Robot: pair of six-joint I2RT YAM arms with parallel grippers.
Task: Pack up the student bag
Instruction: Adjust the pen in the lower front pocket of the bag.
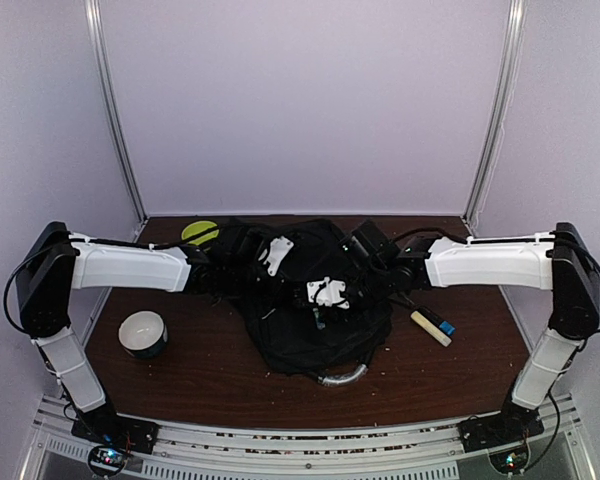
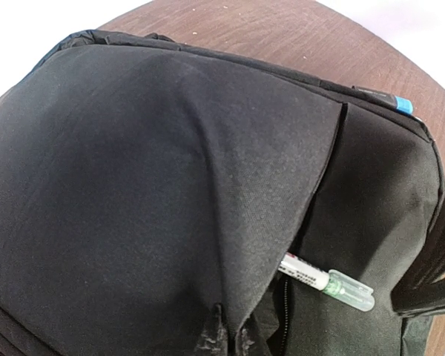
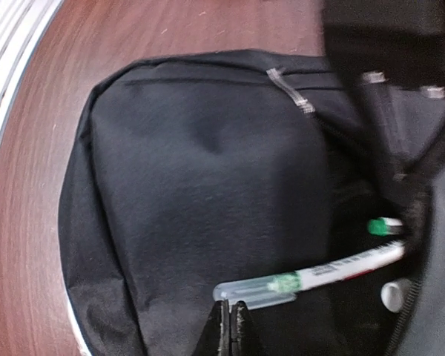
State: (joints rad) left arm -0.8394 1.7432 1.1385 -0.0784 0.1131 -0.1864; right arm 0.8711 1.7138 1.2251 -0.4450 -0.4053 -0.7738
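Observation:
The student bag [image 1: 310,320] is a large black backpack lying flat mid-table, its grey handle [image 1: 342,377] towards the near edge. Both arms reach over it. My left gripper [image 2: 228,330] is shut on a fold of the bag's front pocket flap [image 2: 282,185] and holds it up. A white pen with a clear green-banded cap [image 2: 334,283] sticks out of the pocket opening. In the right wrist view my right gripper [image 3: 231,317] is shut, its tips just under the pen's cap [image 3: 259,288], touching it but not around it. The bag [image 3: 208,170] fills that view.
A bowl, white inside and dark outside, stands left of the bag. A yellow-green disc [image 1: 200,231] lies at the back left. A cream stick and a dark marker with a blue end [image 1: 432,326] lie right of the bag. More pen caps [image 3: 382,225] show inside the pocket.

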